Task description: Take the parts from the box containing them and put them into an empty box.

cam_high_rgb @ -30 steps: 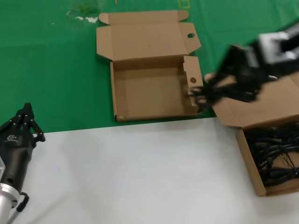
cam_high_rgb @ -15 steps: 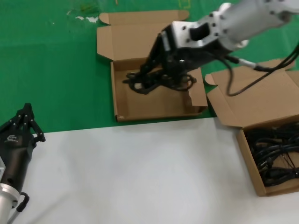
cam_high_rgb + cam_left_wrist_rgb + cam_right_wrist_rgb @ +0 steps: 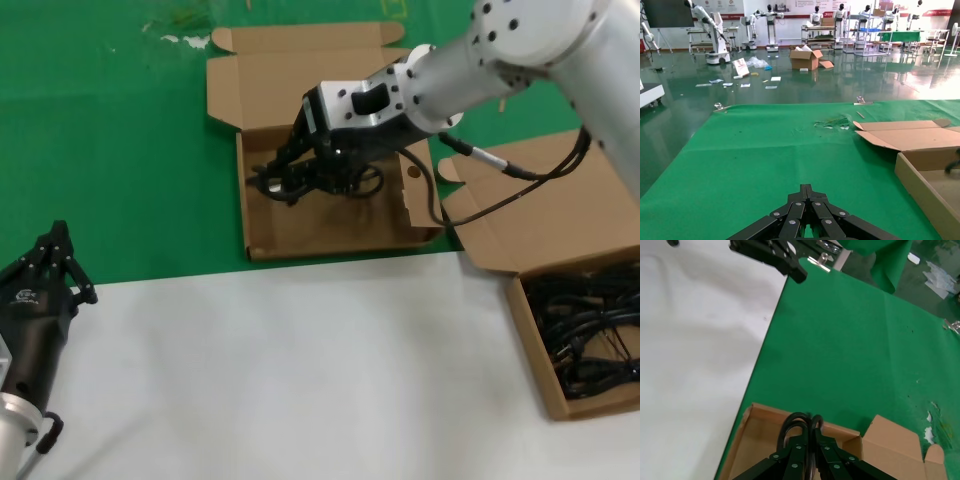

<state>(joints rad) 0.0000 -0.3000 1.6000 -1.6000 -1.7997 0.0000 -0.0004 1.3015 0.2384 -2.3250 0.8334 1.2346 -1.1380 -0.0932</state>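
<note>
Right gripper [image 3: 285,178] clenched on a bundled black cable [image 3: 325,180], low inside the empty box [image 3: 330,225] at 12 o'clock. Remaining cables [image 3: 590,340] at 3 o'clock in the source box [image 3: 530,340]. Left gripper [image 3: 55,250] parked at 8 o'clock, fingers closed together. No legible writing.

Green cloth [image 3: 120,150] and white surface [image 3: 300,380] carry two cardboard boxes [image 3: 330,215].

Matt corrugated cardboard box [image 3: 330,215]; green cloth mat [image 3: 110,150].
</note>
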